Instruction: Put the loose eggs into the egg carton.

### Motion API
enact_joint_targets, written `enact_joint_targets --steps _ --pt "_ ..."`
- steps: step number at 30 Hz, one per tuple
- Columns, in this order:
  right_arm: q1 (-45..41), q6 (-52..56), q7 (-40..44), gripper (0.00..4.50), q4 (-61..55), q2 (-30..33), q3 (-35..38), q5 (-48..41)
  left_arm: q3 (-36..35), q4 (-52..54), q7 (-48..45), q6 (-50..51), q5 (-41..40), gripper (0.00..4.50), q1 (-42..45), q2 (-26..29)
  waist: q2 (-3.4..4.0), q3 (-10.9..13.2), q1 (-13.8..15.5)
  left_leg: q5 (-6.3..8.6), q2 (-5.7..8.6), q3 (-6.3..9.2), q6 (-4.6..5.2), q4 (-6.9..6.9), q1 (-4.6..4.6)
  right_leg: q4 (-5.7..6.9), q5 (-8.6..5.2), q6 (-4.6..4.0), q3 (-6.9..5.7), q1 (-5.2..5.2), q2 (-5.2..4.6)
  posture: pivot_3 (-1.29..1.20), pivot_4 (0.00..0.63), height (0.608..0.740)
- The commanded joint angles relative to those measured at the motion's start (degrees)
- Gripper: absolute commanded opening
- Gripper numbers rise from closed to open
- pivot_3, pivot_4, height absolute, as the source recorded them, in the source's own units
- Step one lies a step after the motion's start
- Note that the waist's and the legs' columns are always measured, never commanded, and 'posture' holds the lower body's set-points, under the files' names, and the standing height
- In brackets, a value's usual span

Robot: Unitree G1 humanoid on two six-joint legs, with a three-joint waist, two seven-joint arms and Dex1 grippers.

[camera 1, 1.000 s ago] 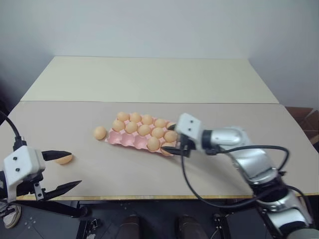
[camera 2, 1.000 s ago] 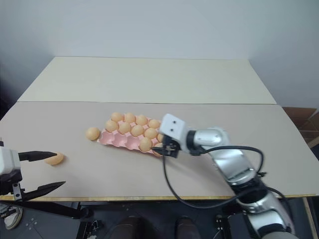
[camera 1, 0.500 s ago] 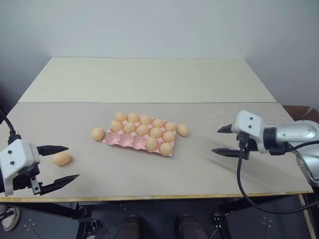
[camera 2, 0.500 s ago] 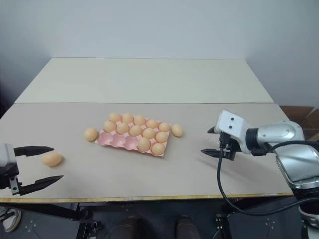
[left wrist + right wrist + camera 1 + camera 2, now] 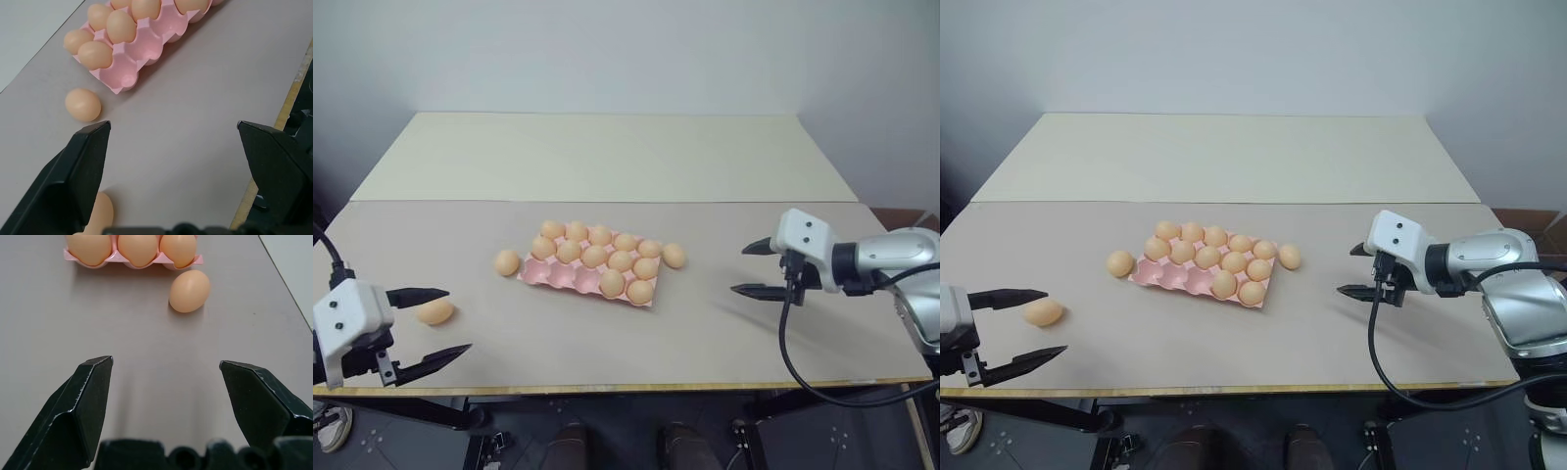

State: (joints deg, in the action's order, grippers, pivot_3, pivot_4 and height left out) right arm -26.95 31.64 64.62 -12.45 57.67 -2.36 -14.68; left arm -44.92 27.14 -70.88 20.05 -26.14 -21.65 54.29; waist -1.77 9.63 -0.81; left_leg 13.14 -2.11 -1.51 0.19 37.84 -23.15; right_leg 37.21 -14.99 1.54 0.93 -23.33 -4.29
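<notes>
While both the left gripper (image 5: 435, 324) and right gripper (image 5: 752, 267) hang spread and empty, the pink egg carton (image 5: 570, 279) sits mid-table, mostly filled with tan eggs. Three loose eggs (image 5: 507, 262) lie outside: one at its left, one at its right end, one far left between the left gripper's fingers.

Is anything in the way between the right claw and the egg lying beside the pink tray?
Nothing visible is. The right gripper hangs open, and between it and the loose egg beside the egg carton lies just bare table. The right wrist view shows that egg straight ahead between its fingers.
</notes>
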Motion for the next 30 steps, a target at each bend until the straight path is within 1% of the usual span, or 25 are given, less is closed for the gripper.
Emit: enact_joint_targets --steps 1,5,8,12,20,26,30 --pt "-2.4 -1.6 -0.7 4.07 1.1 -0.9 -0.5 1.0 -0.8 1.3 0.9 -0.8 -0.3 4.5 0.4 0.1 0.0 0.0 0.0 0.0 0.0 0.0 0.0 0.0 0.0 0.0 0.0 0.0 0.0 0.0 0.0 0.0 0.15 0.74" --pt "-5.5 -2.0 -1.7 4.07 4.3 -2.6 -2.4 2.8 -0.6 2.2 1.3 -0.6 -1.1 4.5 0.7 0.0 0.0 0.0 0.0 0.0 0.0 -0.01 0.0 0.0 0.0 0.0 0.0 0.0 0.01 -0.01 0.0 0.0 0.15 0.74" --pt "-8.7 -2.1 -3.2 4.07 7.2 -5.1 -4.4 4.6 -0.3 3.2 1.1 0.3 -2.4 4.5 0.4 -0.2 0.0 0.0 -0.1 0.0 -0.01 -0.01 0.0 0.0 -0.01 0.0 0.0 0.0 0.01 -0.01 0.01 0.0 0.15 0.74" --pt "-11.8 -3.5 -5.4 4.07 12.0 -9.5 -7.3 7.4 0.3 2.6 0.5 0.2 -1.4 4.5 -0.6 0.3 0.0 0.0 -0.1 0.0 -0.02 -0.01 0.0 0.0 -0.01 0.02 0.01 -0.01 0.01 -0.03 0.03 0.0 0.15 0.74" --pt "-16.8 -9.1 -8.3 4.07 22.3 -19.2 -12.0 12.3 0.6 1.8 0.3 0.5 -1.6 4.5 0.6 1.9 0.01 0.0 -0.1 0.0 0.02 0.0 0.0 0.0 -0.03 0.04 0.01 -0.01 0.01 -0.04 0.02 0.0 0.15 0.74" --pt "-20.0 -13.2 -10.2 4.07 30.5 -24.6 -13.7 15.3 -0.8 2.5 0.0 0.5 -1.0 4.5 -1.3 1.4 0.01 0.0 -0.2 0.0 0.02 0.0 0.0 0.0 -0.04 0.04 0.01 -0.01 0.0 -0.05 0.01 0.0 0.15 0.74" --pt "-20.8 -16.3 -11.3 4.07 35.5 -26.8 -15.2 17.9 -1.4 3.4 0.5 0.7 -1.4 4.5 -2.3 0.9 0.02 0.0 -0.2 0.0 0.01 0.01 0.0 0.0 -0.03 0.08 0.02 -0.02 -0.01 -0.05 0.01 0.0 0.15 0.74"
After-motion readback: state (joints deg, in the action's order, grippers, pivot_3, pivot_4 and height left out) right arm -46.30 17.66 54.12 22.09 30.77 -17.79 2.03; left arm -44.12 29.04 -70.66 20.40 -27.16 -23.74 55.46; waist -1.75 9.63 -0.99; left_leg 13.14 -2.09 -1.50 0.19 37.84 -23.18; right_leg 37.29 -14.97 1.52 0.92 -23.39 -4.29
